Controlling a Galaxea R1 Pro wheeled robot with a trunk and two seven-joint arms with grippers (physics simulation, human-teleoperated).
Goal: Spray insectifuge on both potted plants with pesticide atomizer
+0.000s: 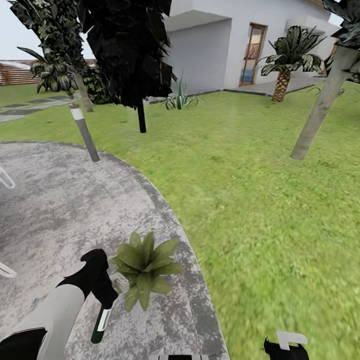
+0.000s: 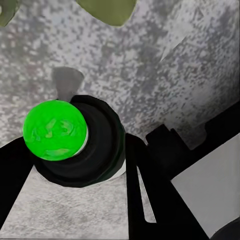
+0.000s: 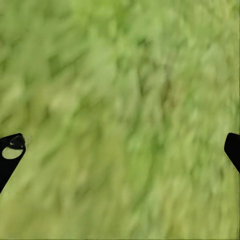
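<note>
Left gripper (image 1: 102,295) clamps the pesticide atomizer (image 1: 100,324); I'd tip its nozzle, side-facing, toward the potted plant (image 1: 144,269) just beside.

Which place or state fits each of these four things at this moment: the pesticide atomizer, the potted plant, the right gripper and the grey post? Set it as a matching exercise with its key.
Things:
1. pesticide atomizer
2. potted plant
3. right gripper
4. grey post with a white band

Places or states:
A. jaws wide apart over grass
B. on the grey paving near its curved edge
C. held in the left gripper, upright
D. leaning, at the paving's far edge

Pairs: 1-C, 2-B, 3-A, 4-D
</note>
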